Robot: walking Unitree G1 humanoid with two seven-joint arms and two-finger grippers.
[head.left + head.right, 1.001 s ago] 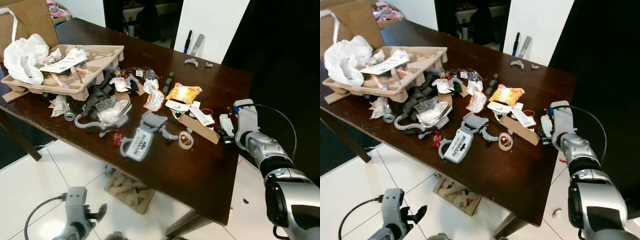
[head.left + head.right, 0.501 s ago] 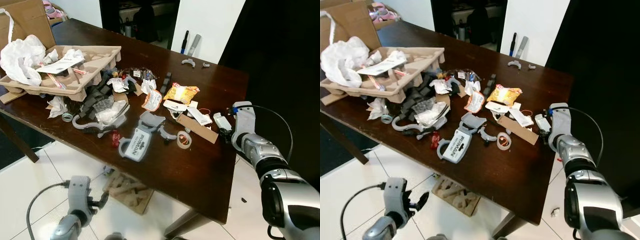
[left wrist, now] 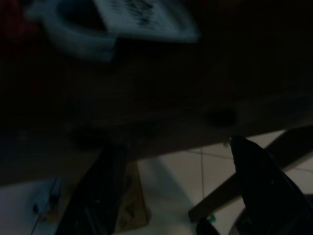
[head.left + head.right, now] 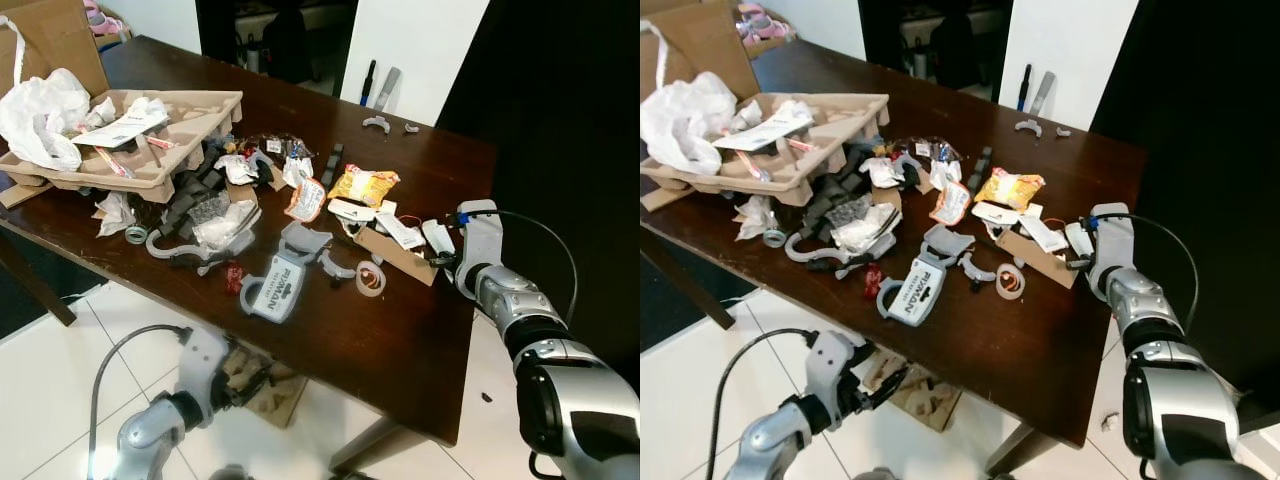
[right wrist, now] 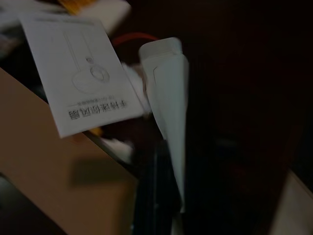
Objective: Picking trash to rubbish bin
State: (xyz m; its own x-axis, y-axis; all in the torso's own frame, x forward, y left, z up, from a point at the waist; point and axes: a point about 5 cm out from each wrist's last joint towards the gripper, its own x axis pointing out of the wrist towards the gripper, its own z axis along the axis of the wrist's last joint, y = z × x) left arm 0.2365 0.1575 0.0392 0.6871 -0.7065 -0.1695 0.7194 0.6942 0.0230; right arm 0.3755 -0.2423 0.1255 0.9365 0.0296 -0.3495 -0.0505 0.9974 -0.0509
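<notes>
A dark brown wooden table (image 4: 400,330) holds scattered trash. At its far left stands a moulded brown cardboard tray (image 4: 150,150) with a crumpled white plastic bag (image 4: 40,110). Near the front edge lies a grey-and-white printed pouch (image 4: 275,287). The right gripper (image 4: 447,258) reaches the table's right edge, fingers closed on a small white box. The left gripper (image 4: 245,375) is held in front of the table's front edge, fingers apart.

Pulp tray (image 4: 150,175) sits upper left on the table (image 4: 400,340); litter spreads centre — tape roll (image 4: 371,279) lower right of it.
</notes>
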